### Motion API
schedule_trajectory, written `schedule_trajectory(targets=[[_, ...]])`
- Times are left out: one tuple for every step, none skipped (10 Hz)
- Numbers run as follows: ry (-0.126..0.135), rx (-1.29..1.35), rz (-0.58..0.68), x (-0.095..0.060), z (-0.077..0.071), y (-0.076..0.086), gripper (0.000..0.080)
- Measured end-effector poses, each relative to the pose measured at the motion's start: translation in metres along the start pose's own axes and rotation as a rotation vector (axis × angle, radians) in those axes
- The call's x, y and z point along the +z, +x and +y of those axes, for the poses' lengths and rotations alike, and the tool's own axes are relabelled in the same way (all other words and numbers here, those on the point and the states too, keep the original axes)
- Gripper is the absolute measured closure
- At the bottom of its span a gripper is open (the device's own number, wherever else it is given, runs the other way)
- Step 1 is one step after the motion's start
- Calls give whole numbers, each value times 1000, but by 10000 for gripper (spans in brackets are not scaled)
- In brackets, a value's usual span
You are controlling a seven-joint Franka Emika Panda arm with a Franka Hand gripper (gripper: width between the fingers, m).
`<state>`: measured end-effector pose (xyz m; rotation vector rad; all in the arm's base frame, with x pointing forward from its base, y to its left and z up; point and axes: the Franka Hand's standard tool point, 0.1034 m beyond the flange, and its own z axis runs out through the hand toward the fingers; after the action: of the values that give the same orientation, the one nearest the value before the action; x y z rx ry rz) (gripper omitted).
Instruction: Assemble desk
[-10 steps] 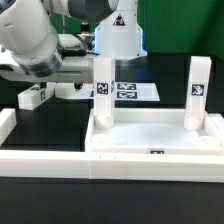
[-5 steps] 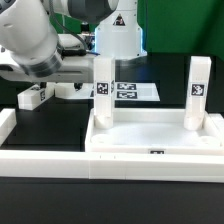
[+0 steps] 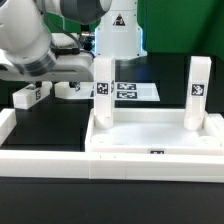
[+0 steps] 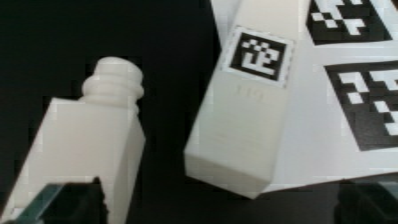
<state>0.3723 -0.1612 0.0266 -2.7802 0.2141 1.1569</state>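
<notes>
- While the jaws are standing spread and empty, I'm centring the gripper [image 3: 57, 84] over the pegged leg block [image 4: 89, 140].
- I'm steering clear of the tagged leg block [image 4: 249, 110] beside it.

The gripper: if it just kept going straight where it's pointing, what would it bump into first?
Probably the white leg with the peg, lying on the black table right ahead of the open gripper. Depth is unclear, so it may straddle that leg and reach the table instead.
</notes>
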Motion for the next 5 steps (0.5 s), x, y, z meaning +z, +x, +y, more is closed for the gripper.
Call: schedule_trajectory(targets=[[0, 3, 0, 0, 1, 0, 150], [-3, 3, -3, -3, -3, -1, 150], [-4, -1, -12, -9, -9, -3, 150], [3, -1, -28, -16, -11, -5, 150], [23, 16, -56, -22, -10, -8, 150]])
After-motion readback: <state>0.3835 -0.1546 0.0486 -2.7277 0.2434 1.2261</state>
